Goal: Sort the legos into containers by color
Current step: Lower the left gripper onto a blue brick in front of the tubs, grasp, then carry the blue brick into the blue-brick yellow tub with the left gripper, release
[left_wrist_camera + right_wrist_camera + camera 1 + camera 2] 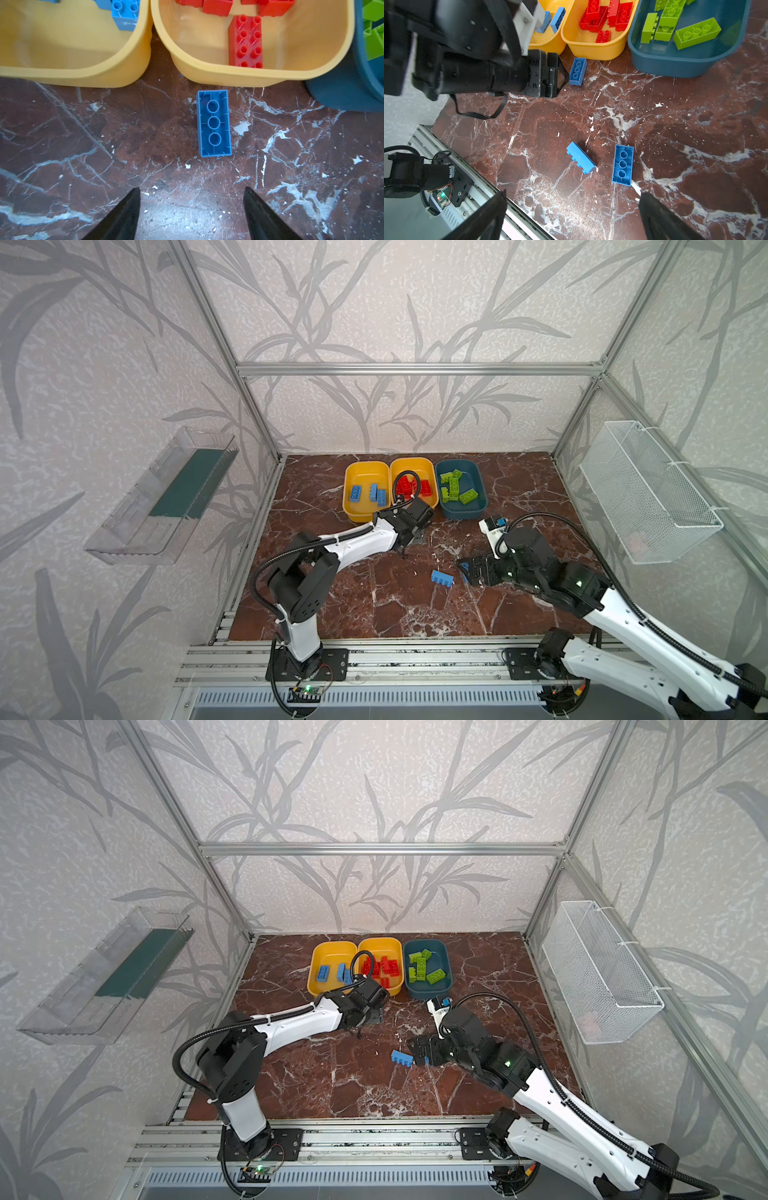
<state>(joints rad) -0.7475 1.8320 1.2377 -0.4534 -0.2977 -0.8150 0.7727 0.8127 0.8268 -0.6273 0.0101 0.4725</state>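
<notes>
In a top view, at the far edge of your marbled counter [374,614], blue studded bricks [373,491] sit in one smooth yellow tub [361,472], red bricks [424,488] in the second yellow tub [424,466], and green bricks [454,487] in the teal tub [461,512].

Left wrist: left fingers [124,216] apart and empty. An upturned hollow blue brick [214,123] lies just outside the second yellow tub.

Right wrist: right fingers [660,218] wide and empty, near a side-lying blue brick [581,158].

Left arm [357,541] stretched forward and inward, left gripper [191,189] facing down, jaws apart and empty, right arm [648,639] bent toward the middle, right gripper [573,192] well above the table, jaws wide apart, holding nothing.
</notes>
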